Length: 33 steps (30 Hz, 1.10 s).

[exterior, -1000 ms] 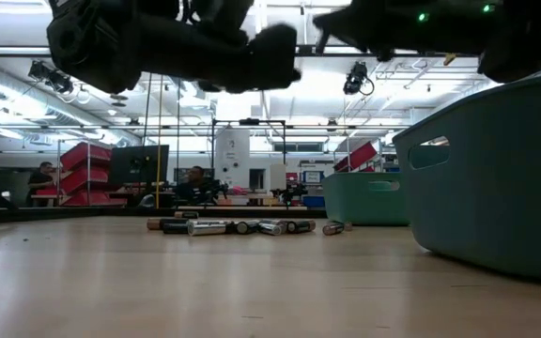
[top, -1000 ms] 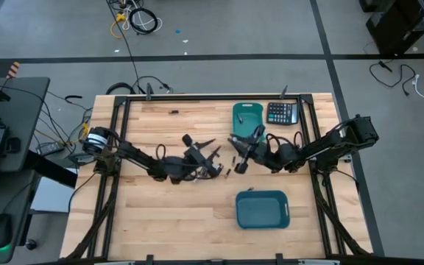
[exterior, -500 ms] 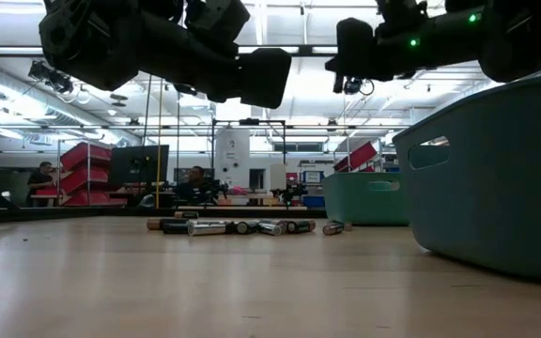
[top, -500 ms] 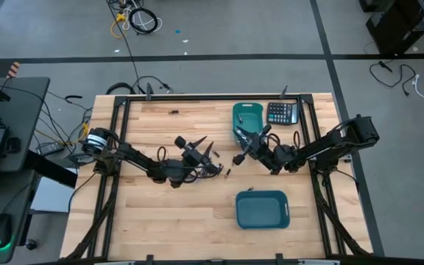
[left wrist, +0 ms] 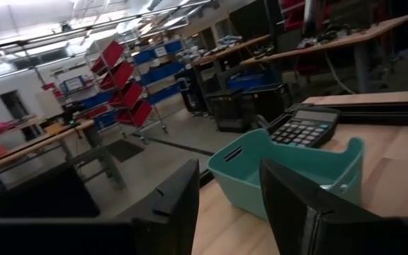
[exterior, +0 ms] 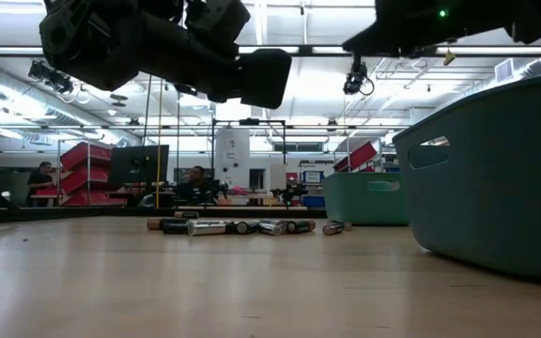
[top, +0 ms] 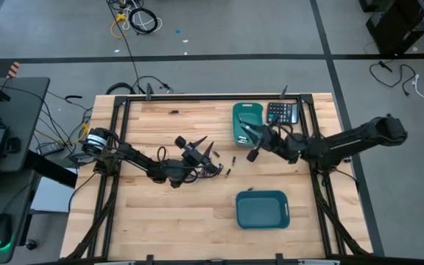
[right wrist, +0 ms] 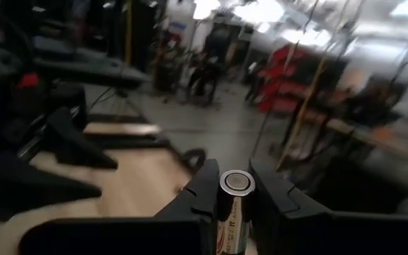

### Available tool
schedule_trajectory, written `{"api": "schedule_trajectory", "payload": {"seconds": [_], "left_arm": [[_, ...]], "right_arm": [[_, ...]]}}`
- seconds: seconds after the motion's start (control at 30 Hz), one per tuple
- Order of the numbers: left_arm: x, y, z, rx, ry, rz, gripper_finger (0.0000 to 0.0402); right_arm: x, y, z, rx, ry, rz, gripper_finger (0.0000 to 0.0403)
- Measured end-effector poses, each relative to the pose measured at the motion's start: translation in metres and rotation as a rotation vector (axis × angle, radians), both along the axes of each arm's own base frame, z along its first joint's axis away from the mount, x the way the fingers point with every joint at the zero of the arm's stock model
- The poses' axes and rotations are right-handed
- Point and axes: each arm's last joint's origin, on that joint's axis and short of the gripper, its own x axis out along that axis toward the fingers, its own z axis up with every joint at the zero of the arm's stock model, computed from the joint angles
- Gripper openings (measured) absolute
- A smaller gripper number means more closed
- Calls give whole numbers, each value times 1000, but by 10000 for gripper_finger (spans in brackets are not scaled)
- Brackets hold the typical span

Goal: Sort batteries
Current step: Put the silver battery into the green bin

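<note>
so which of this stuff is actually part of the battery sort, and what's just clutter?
Job:
- batteries in a loose pile mid-table
- battery held in the right gripper
- far bin and near bin
- left gripper, open, nothing in it

Lying about:
- calculator at the far edge, beside the far bin
</note>
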Motion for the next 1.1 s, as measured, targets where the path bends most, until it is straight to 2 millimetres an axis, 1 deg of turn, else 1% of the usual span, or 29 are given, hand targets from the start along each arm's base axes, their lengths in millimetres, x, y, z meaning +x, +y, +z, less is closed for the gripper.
{"api": "schedule_trajectory", "payload": {"seconds": [0.13, 0.27, 0.37, 0.53, 0.6, 0.73, 0.93, 1.1], "left_arm": [[0, 0, 0, -1, -4, -21, 150], [0, 0, 0, -2, -6, -21, 148], [0, 0, 0, -2, -6, -21, 148], [0, 0, 0, -2, -6, -21, 147], [0, 0, 0, -2, -6, -21, 147], [0, 0, 0, -2, -7, -22, 147], [0, 0, 0, -2, -6, -23, 147], [0, 0, 0, -1, -1, -23, 147]], "right_arm": [[-8, -20, -7, 170, 47, 60, 48], [-13, -39, -20, 322, 133, 97, 48], [-14, -51, -34, 401, 217, 66, 48], [-24, -67, -55, 576, 339, -54, 48], [-27, -70, -60, 617, 371, -93, 48], [-28, -74, -64, 636, 384, -116, 48], [-28, -73, -65, 640, 395, -116, 53], [-31, -72, -69, 654, 443, -129, 53]]}}
